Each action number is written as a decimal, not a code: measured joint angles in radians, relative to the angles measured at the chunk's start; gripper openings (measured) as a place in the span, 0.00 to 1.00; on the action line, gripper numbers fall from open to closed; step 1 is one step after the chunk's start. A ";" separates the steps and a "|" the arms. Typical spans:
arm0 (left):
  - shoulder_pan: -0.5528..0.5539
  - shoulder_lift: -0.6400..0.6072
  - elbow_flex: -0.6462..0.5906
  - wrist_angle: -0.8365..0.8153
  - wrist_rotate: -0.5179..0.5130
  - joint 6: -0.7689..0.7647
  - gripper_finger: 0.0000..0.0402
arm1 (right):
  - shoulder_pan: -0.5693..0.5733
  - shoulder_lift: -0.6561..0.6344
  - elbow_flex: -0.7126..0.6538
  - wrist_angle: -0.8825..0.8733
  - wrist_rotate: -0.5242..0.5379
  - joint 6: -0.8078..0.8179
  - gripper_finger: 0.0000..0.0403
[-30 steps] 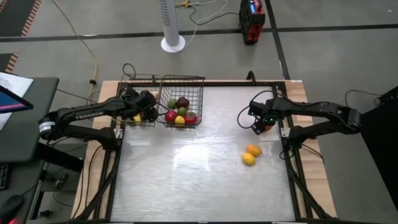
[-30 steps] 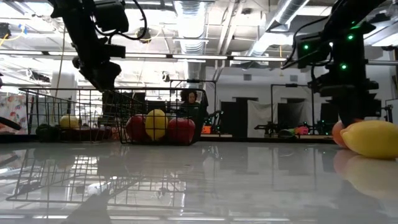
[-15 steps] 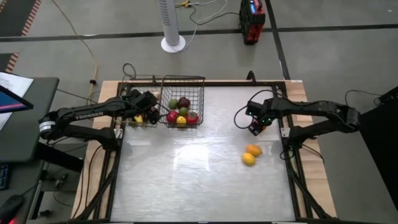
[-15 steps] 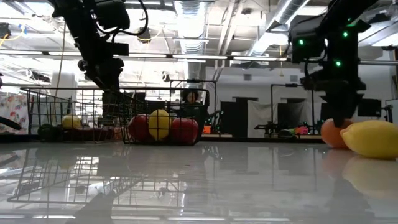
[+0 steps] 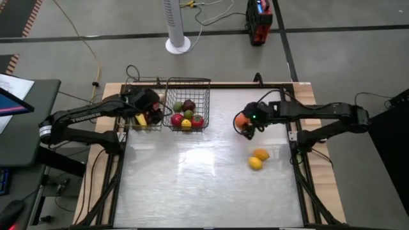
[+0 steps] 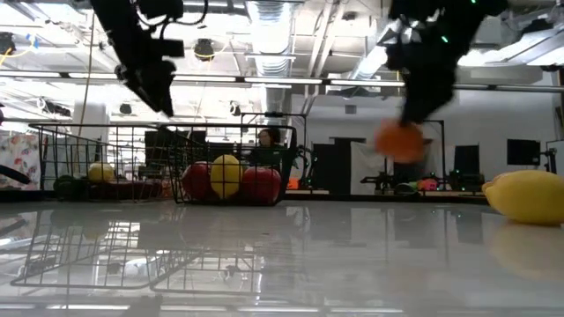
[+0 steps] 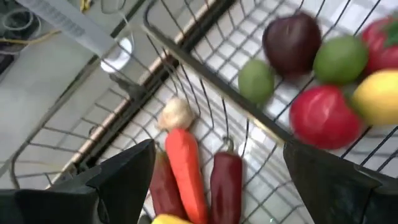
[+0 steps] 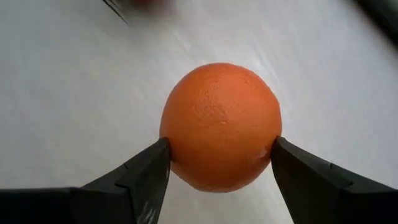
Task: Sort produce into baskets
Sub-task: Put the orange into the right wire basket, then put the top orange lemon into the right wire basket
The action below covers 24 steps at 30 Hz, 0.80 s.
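My right gripper (image 5: 243,122) is shut on a round orange fruit (image 8: 219,124) and holds it above the table's middle right; it also shows in the low view (image 6: 399,141). My left gripper (image 5: 147,112) is open and empty above the shallower black wire basket (image 5: 137,125), which holds long red and orange pieces (image 7: 185,168). The deeper basket (image 5: 188,83) adjoins it and holds red, green, yellow and dark red round fruits (image 5: 186,115). A yellow fruit (image 5: 255,164) and an orange-yellow one (image 5: 261,154) lie on the table at the right. My right gripper pinches the orange fruit between its two fingers, one on each opposite side (image 8: 169,149) at its widest part. The fingers slant down from the table's right side. The fruit is lifted clear of the table (image 6: 399,141).
The table's black frame runs along its edges (image 5: 300,185). A white glossy tabletop (image 5: 192,179) lies open in front of the baskets. Cables lie behind the baskets (image 5: 133,70).
My right gripper has lifted the orange fruit off the table beside the two other fruits and carried it up and toward the table's left, toward the baskets. My left gripper has risen a little above the shallower basket.
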 joint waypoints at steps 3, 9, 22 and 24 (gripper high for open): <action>0.000 -0.015 0.022 0.021 0.033 0.008 0.86 | 0.038 0.002 0.001 0.221 0.000 -0.070 0.72; -0.035 -0.049 -0.018 0.251 0.293 0.018 0.86 | 0.055 0.063 0.001 0.663 0.001 -0.231 0.72; -0.215 -0.045 -0.099 0.602 0.295 0.059 0.86 | -0.013 0.379 0.064 1.176 -0.093 -0.416 0.77; -0.227 -0.045 -0.099 0.592 0.265 0.060 0.86 | -0.027 0.407 0.105 1.124 -0.137 -0.416 0.82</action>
